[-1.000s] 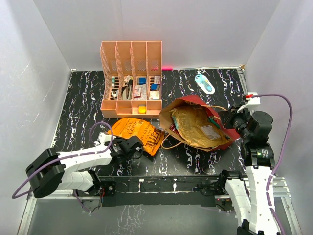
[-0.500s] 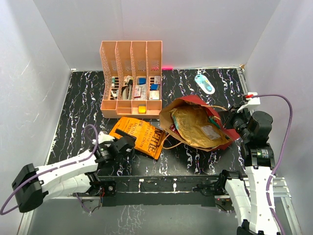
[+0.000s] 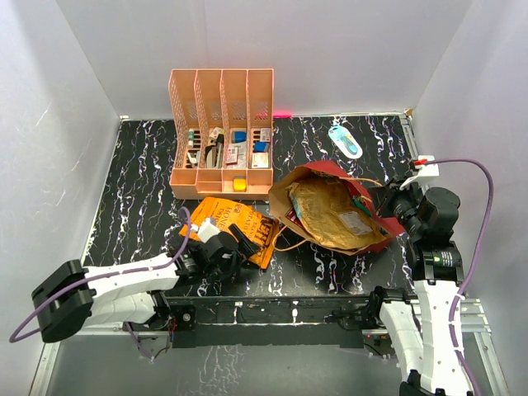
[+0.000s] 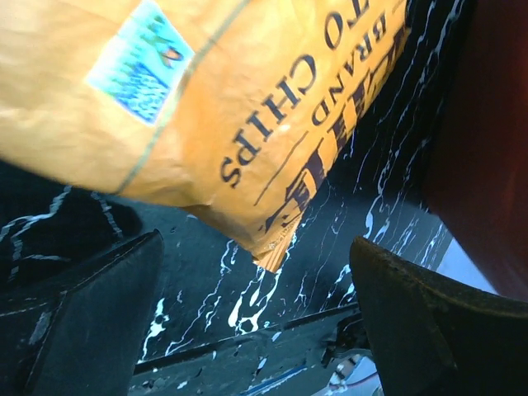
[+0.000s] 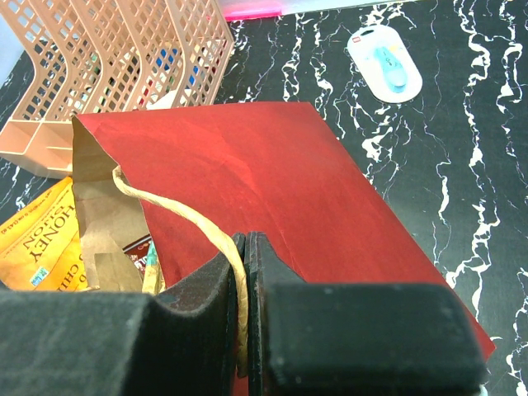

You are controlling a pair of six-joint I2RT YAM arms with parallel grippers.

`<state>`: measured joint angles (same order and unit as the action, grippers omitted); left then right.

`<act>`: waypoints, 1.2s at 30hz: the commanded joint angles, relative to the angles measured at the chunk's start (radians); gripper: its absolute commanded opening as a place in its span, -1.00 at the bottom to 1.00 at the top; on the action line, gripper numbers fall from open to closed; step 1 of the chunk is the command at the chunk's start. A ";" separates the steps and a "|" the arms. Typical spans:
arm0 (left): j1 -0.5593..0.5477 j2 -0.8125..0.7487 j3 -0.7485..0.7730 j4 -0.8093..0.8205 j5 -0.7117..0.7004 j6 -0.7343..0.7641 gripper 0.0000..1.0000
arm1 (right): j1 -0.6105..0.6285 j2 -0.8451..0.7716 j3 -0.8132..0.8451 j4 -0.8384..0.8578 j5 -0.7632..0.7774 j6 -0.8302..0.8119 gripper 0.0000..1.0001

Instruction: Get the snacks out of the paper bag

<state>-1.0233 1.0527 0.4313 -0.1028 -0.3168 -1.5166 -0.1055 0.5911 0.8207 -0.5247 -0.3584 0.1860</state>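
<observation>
The paper bag (image 3: pixel 330 177) lies on its side at centre right, dark red outside (image 5: pixel 264 165), its brown mouth facing left. Inside it shows a mustard-gold chip bag (image 3: pixel 323 213), with other snacks' edges (image 3: pixel 360 203) beside it. My right gripper (image 3: pixel 388 202) is shut on the bag's thin loop handle (image 5: pixel 177 210) and holds it pinched (image 5: pixel 247 285). An orange chip packet (image 3: pixel 233 223) lies flat on the table left of the bag. My left gripper (image 3: pixel 239 247) hovers open at that packet's near edge (image 4: pixel 206 107), with nothing between its fingers (image 4: pixel 429 322).
A peach slotted organiser (image 3: pixel 221 132) with small items stands at the back, left of centre. A light-blue-and-white oval packet (image 3: pixel 345 140) lies at the back right. The black marbled table (image 3: pixel 140 190) ends at white walls on three sides.
My left gripper has opened and let go of the orange packet, which now lies on the table. The arm drew back left, then returned to the packet's edge. The right arm has not moved.
</observation>
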 commanded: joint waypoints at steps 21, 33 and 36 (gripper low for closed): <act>0.060 0.353 0.189 0.297 -0.065 0.117 0.72 | 0.002 0.005 0.000 0.048 0.010 0.001 -0.85; 0.057 -0.108 0.020 0.173 0.087 0.259 0.97 | 0.002 0.001 -0.002 0.051 0.005 0.001 -0.85; 0.044 -0.266 -0.016 0.169 0.142 0.367 0.93 | 0.001 0.004 -0.002 0.052 0.004 0.001 -0.85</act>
<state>-0.9611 0.9455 0.4538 0.0990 -0.2459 -1.2850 -0.1055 0.5911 0.8204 -0.5232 -0.3618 0.1890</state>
